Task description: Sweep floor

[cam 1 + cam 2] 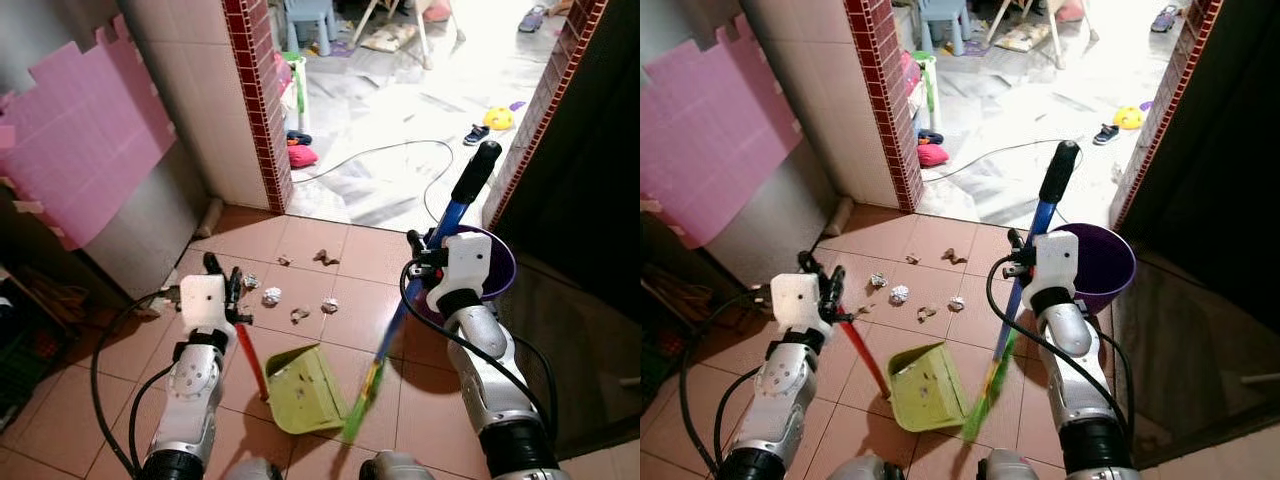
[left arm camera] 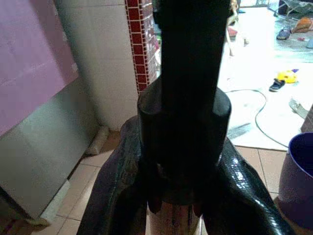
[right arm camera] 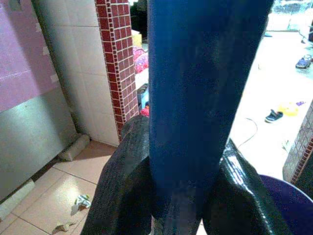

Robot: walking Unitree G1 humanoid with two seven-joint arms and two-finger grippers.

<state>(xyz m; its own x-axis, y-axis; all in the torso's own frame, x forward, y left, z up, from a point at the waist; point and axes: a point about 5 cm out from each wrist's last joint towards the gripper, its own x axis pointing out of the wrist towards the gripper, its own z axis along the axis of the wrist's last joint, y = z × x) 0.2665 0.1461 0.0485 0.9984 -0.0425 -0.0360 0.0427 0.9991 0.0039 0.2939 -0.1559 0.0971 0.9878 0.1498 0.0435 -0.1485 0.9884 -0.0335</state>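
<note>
Left claw (image 1: 222, 275) pinches dustpan (image 1: 305, 390) handle; right claw (image 3: 168, 196) (wrist view) clamps blue broom (image 1: 420, 280).

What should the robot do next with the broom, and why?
Probably reach the broom out past the crumpled paper bits and pull them back toward the green dustpan. The right hand grips the blue handle and the left hand holds the dustpan's red handle, its mouth toward the broom; the scraps lie on the tiles just beyond the dustpan.
</note>
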